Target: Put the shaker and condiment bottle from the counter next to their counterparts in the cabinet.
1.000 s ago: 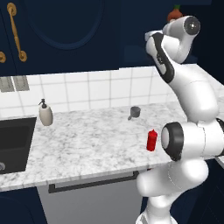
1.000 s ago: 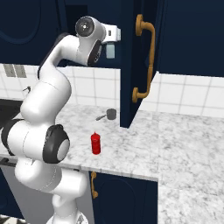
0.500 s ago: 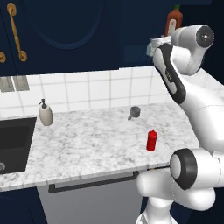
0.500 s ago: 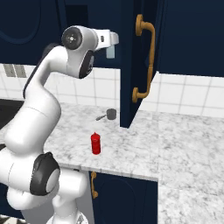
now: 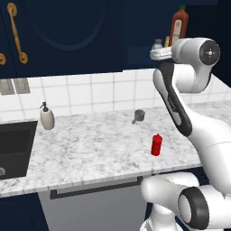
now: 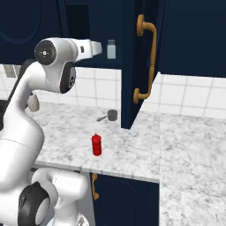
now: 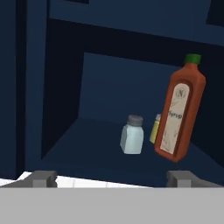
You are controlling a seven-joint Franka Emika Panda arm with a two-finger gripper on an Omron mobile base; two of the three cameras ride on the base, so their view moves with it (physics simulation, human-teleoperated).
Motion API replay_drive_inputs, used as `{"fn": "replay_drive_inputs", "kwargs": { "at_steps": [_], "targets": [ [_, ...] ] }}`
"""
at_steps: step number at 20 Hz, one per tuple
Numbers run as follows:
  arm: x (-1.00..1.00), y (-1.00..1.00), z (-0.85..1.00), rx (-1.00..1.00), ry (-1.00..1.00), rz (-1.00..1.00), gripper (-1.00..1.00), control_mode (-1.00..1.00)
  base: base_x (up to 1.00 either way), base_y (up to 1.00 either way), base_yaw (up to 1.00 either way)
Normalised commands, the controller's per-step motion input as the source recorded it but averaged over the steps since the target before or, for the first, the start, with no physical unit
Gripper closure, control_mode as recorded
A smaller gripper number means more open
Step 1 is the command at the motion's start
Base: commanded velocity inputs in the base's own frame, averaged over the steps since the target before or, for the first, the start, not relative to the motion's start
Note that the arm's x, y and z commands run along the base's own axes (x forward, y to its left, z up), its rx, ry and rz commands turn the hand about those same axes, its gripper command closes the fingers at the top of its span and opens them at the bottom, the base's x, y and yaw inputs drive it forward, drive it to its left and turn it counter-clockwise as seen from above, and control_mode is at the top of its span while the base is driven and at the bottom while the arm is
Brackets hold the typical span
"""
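Since the earlier frames the arm has drawn back from the cabinet (image 7: 61, 105) opening; the gripper (image 7: 111, 177) is empty, its jaws spread wide, short of the shelf. The shaker (image 7: 132, 134) now stands upright on the shelf, just beside the yellow shaker (image 7: 155, 128) and the tall red-brown sauce bottle (image 7: 180, 111). The cabinet holds three items: two shakers and one bottle. One red condiment bottle (image 5: 156, 145) stands upright on the tabletop (image 5: 90, 149), with one small grey cup (image 5: 139, 115) and one soap dispenser (image 5: 47, 117) farther back.
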Motion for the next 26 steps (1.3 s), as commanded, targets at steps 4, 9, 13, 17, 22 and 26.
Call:
{"fn": "replay_drive_inputs", "kwargs": {
  "at_steps": [4, 9, 13, 17, 22, 26],
  "targets": [
    [-0.40, 0.57, -0.05, 0.01, 0.00, 0.00, -1.00, -1.00, 0.00, 0.00, 0.00],
    [-0.31, 0.69, -0.14, -0.01, 0.00, -0.10, -1.00, -1.00, 0.00, 0.00, 0.00],
    [-0.32, 0.54, -0.16, -0.05, 0.00, -0.20, -1.00, -1.00, 0.00, 0.00, 0.00],
    [-0.12, 0.31, 0.00, -0.17, 0.00, -0.20, -1.00, -1.00, 0.00, 0.00, 0.00],
    [-0.10, -0.38, -0.60, 0.01, 0.03, -0.15, -1.00, -1.00, 0.00, 0.00, 0.00],
    [-0.14, -0.45, -0.54, 0.20, -0.02, -0.24, -1.00, -1.00, 0.00, 0.00, 0.00]
  ]
}}
